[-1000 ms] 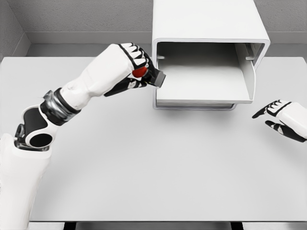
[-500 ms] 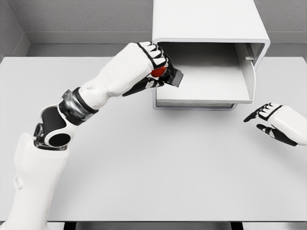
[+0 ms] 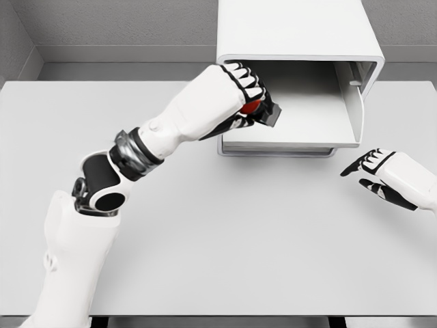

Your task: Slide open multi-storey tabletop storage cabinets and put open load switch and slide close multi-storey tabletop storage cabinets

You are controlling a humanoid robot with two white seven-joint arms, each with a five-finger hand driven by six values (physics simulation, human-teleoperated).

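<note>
The load switch (image 3: 263, 111) is mostly hidden inside the left hand (image 3: 242, 92) — only a red patch and a dark corner show past the curled fingers (image 3: 247, 78), so its shape cannot be made out in full. The cabinet (image 3: 293, 31) is cut off by the top edge, but its upper storey shows. The left arm covers the front left corner of the pulled-out drawer (image 3: 307, 116). The right hand (image 3: 382, 174) is cut at the wrist by the right edge — its forearm is out of sight. The near edge of the worktop (image 3: 239, 239) is partly covered by the robot's left shoulder.
</note>
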